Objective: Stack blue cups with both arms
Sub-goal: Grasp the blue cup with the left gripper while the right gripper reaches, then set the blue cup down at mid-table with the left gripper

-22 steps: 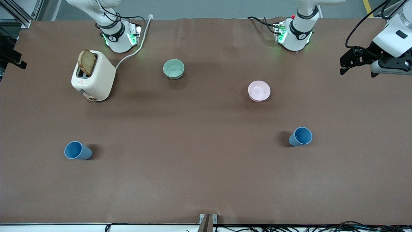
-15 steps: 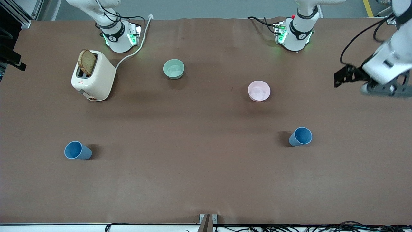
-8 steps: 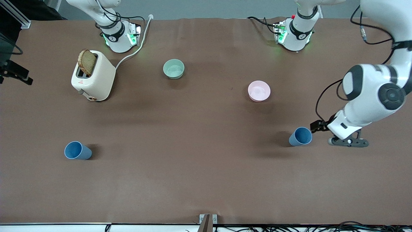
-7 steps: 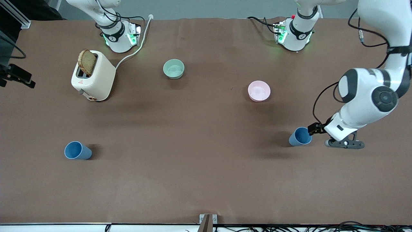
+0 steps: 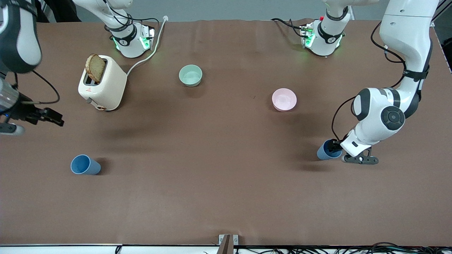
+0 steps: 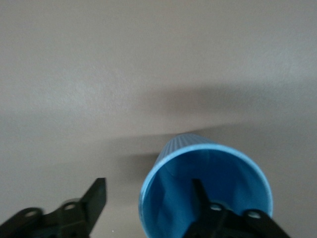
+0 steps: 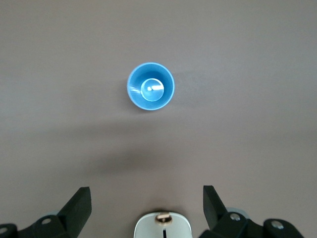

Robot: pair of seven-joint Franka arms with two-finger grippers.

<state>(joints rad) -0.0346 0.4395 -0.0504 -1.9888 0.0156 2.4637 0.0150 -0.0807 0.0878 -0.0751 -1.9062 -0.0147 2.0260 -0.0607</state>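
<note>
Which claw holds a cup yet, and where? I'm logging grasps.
Neither. The left claw is open astride the rim of one blue cup, one finger inside. The right claw hangs open above the other blue cup.

You see even, bright overhead light; soft shadows sit beside each cup (image 5: 85, 165) on the table (image 5: 219, 169). The left wrist view is blurred.

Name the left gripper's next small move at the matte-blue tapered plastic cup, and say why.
Probably close. The left gripper is open astride the wall of the matte-blue tapered plastic cup at the left arm's end: one finger inside, the other outside. The right gripper hangs open above the other blue cup.
</note>
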